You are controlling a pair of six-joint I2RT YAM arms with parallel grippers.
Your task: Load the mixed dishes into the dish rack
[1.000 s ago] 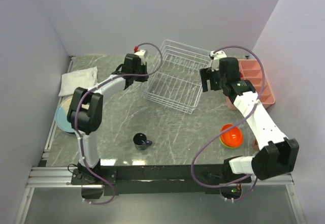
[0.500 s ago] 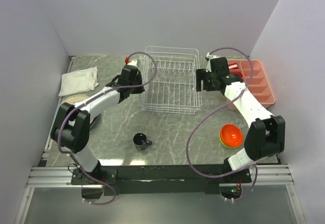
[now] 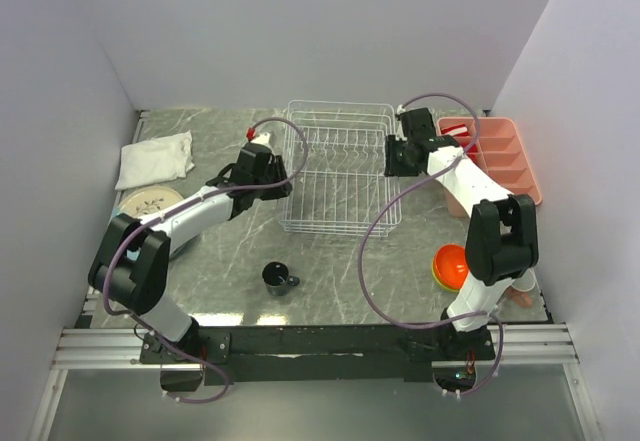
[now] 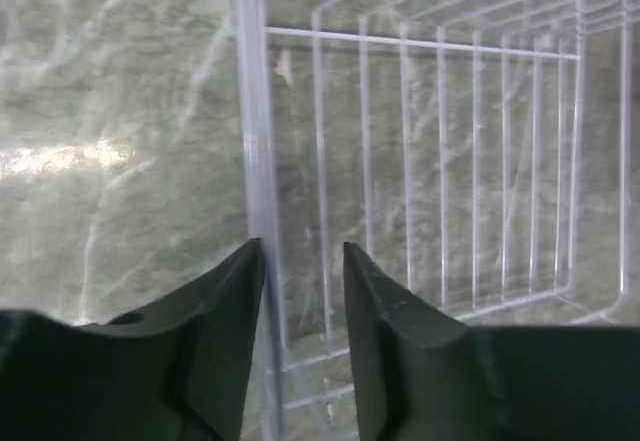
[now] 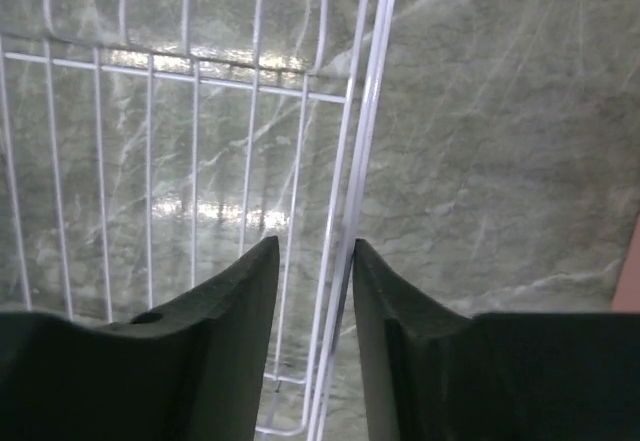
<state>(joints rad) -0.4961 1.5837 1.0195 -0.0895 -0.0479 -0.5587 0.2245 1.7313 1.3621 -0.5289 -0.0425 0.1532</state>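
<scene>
Top external | grey marbled table [image 3: 330, 261], lilac walls [image 3: 300, 31] | left fingers [image 4: 215, 301], right fingers [image 5: 240, 301] parted astride dish rack [image 3: 338, 176] rim

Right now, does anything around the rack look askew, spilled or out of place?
Nothing looks spilled or damaged. The dish rack sits flat and empty; the left gripper and right gripper each straddle one of its side rim wires, jaws apart. The mug, orange bowl and cream plate sit outside it.
</scene>
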